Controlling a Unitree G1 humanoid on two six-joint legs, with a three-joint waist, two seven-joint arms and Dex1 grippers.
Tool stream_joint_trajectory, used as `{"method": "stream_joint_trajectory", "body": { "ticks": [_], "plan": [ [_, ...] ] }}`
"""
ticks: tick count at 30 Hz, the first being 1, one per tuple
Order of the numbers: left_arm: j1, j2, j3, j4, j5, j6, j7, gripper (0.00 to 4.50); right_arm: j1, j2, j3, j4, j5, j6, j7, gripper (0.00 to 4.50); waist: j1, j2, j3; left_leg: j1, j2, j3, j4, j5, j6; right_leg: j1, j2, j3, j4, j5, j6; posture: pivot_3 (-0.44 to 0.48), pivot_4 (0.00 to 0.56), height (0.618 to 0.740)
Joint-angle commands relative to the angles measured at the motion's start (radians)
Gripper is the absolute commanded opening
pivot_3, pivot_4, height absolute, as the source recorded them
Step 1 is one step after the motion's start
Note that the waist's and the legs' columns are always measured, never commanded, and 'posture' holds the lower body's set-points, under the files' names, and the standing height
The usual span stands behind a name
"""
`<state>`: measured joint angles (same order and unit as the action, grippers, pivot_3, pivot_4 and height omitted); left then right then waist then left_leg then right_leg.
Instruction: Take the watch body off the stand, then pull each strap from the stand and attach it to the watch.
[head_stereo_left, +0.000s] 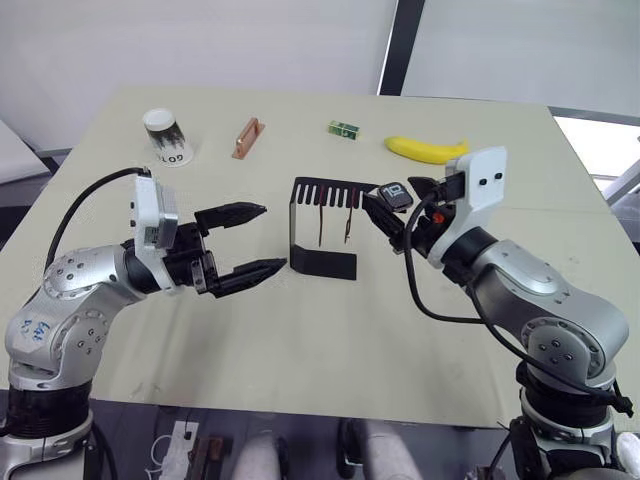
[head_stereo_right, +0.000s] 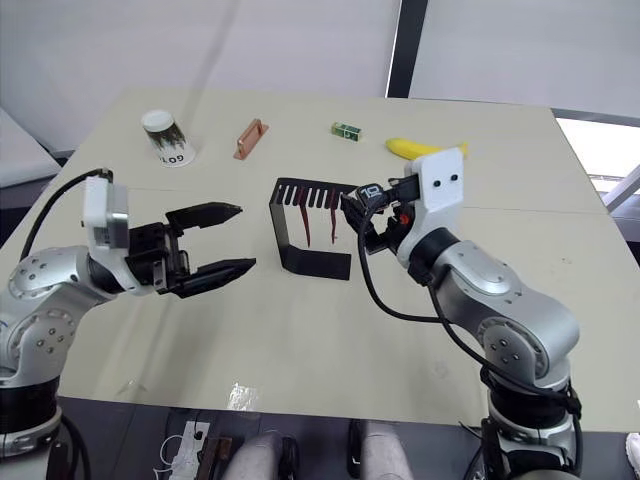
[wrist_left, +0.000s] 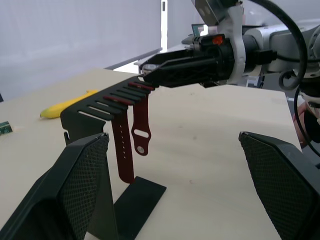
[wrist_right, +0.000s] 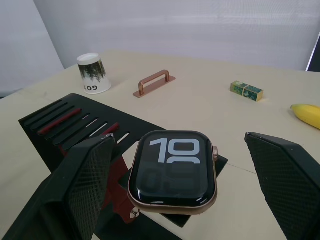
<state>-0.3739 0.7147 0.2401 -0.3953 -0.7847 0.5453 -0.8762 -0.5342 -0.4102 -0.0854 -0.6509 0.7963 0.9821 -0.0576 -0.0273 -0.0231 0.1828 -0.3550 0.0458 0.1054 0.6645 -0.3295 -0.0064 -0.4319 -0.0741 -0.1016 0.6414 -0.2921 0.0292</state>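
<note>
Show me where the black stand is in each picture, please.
Left eye view: stand mid-table, beside the watch.
Right eye view: stand in the same place, mid-table.
Left wrist view: stand ahead, red straps hanging from it.
Right wrist view: stand under the watch.
Shared landmark: banana.

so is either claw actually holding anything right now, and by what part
Nothing is held. The left claw hangs open beside the stand. The right claw is open, its fingers on either side of the watch body, which rests on the stand's top plate.
</note>
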Motion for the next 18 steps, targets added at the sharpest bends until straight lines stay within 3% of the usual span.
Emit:
{"method": "stream_joint_trajectory", "body": {
  "ticks": [1,6,9,12,18],
  "plan": [
    [-0.013,0.011,0.040,-0.032,-0.022,-0.012,0.007,4.50,-0.017,0.005,-0.006,-0.014,-0.013,-0.021,0.024,4.44,-0.002,0.000,0.000,0.000,0.000,0.000,0.000,0.000,0.000,0.000,0.000,0.000,0.000,0.000,0.000,0.000,0.150,0.740],
    [-0.002,0.016,0.040,-0.036,-0.017,-0.012,0.006,4.50,-0.011,0.010,-0.007,-0.016,-0.022,-0.025,0.035,4.44,-0.001,0.000,0.000,0.000,0.000,0.000,0.000,0.000,0.000,0.000,0.000,0.000,0.000,0.000,0.000,0.000,0.150,0.740],
    [0.004,0.018,0.039,-0.041,-0.016,-0.011,0.008,4.50,-0.008,0.014,-0.006,-0.020,-0.025,-0.026,0.040,3.64,-0.001,0.000,0.000,0.000,0.000,0.000,0.000,0.000,0.000,0.000,0.000,0.000,0.000,0.000,0.000,0.000,0.150,0.740],
    [0.006,0.019,0.038,-0.041,-0.014,-0.011,0.009,4.50,-0.008,0.018,-0.005,-0.021,-0.028,-0.027,0.045,2.28,-0.001,0.000,0.000,0.000,0.000,0.000,0.000,0.000,0.000,0.000,0.000,0.000,-0.001,0.000,0.000,0.000,0.150,0.740],
    [0.010,0.021,0.036,-0.042,-0.012,-0.009,0.009,4.50,-0.008,0.028,-0.002,-0.027,-0.034,-0.036,0.057,2.27,-0.001,0.000,0.000,0.000,0.000,0.000,-0.001,0.000,0.000,0.000,0.000,0.000,-0.002,0.000,0.000,0.000,0.150,0.740]
  ]
}}
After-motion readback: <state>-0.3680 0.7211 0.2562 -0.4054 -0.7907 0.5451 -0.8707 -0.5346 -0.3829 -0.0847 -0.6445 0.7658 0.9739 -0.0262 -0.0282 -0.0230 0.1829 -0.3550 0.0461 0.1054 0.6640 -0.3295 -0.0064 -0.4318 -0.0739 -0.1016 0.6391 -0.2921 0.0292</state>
